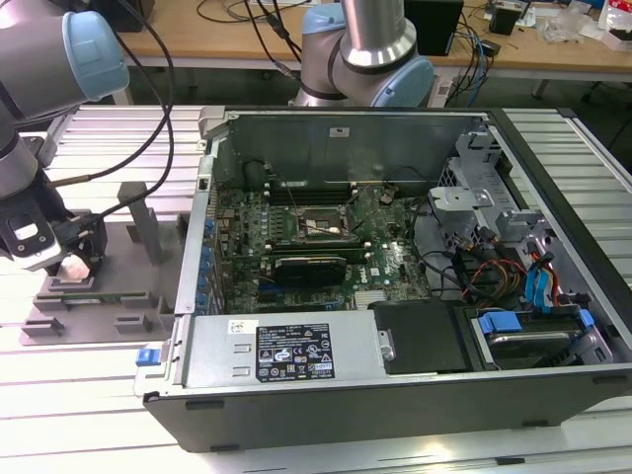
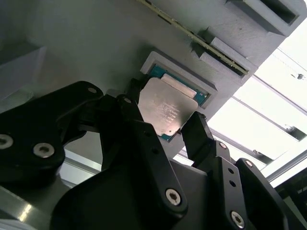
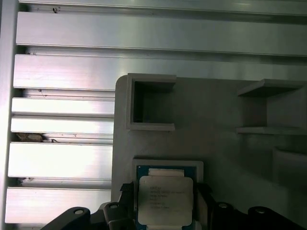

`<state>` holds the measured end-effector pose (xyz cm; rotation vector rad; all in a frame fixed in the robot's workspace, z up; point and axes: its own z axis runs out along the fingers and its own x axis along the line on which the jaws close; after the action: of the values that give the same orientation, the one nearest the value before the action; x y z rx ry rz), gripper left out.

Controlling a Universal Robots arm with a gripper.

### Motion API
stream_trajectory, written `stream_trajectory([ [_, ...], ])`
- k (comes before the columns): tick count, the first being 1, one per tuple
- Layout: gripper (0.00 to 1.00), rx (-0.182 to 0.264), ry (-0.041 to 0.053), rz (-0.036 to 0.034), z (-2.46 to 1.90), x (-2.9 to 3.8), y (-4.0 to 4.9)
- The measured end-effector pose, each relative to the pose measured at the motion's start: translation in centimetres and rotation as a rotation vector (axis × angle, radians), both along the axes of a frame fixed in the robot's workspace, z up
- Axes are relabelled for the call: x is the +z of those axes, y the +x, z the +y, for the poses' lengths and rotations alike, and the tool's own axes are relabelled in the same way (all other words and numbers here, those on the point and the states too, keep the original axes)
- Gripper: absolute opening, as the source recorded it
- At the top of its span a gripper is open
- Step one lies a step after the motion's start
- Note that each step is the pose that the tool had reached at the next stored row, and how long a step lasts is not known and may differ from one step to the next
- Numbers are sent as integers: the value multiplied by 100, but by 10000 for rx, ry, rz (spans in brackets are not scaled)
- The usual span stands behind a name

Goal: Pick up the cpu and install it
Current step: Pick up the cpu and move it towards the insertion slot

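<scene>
Second wrist view — claw [image 2: 163,111] part open around cpu [image 2: 167,106]
Square silvery lid, green rim; exterior view — grey tray [image 1: 99,312] at case's [image 1: 326,420] 9 o'clock.

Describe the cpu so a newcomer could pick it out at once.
To the exterior view's left of the open computer case lies a grey fixture tray, the gripper down at it. The cpu sits in the tray's square pocket at the gripper: a small flat square with a silvery metal top on a green board, unlike the bare grey pockets around it.
</scene>
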<state>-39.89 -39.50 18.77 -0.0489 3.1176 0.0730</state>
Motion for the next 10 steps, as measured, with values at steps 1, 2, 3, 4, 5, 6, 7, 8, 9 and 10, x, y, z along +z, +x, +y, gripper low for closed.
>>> stream_trajectory([
  [1,62,-1,1,0,0,0,0],
  [2,62,0,2,-1,0,-1,0],
  [3,62,1,4,-2,0,-2,9],
  [4,62,0,3,-1,0,-2,13],
  [5,62,-1,3,1,1,-1,14],
  [6,62,-1,1,3,0,-2,12],
  [7,62,1,2,2,0,-4,2],
  [8,62,1,1,2,-1,-4,-6],
  [9,62,2,1,2,0,-5,-6],
  [10,62,0,1,1,1,-6,-2],
])
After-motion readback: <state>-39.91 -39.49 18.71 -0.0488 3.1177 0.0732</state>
